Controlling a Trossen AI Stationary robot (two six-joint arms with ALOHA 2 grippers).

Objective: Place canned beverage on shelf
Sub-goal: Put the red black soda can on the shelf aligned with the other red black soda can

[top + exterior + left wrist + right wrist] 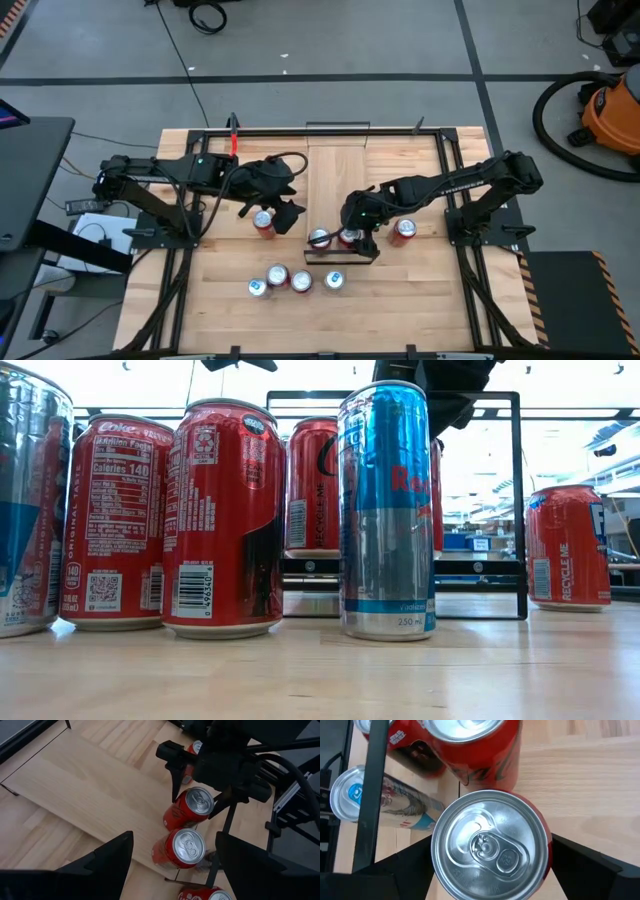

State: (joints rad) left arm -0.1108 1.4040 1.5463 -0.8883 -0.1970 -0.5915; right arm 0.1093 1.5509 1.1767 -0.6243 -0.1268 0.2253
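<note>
While the right tool (357,236) grips a red can (347,238) standing on the shelf (338,190) at its end nearest the table's front edge, placement looks nearly done; next: open, lift straight. Left tool (280,205) hangs wide, empty.

Two cans (333,238) on the shelf (338,180) (near end), four cans (290,281) in front.
</note>
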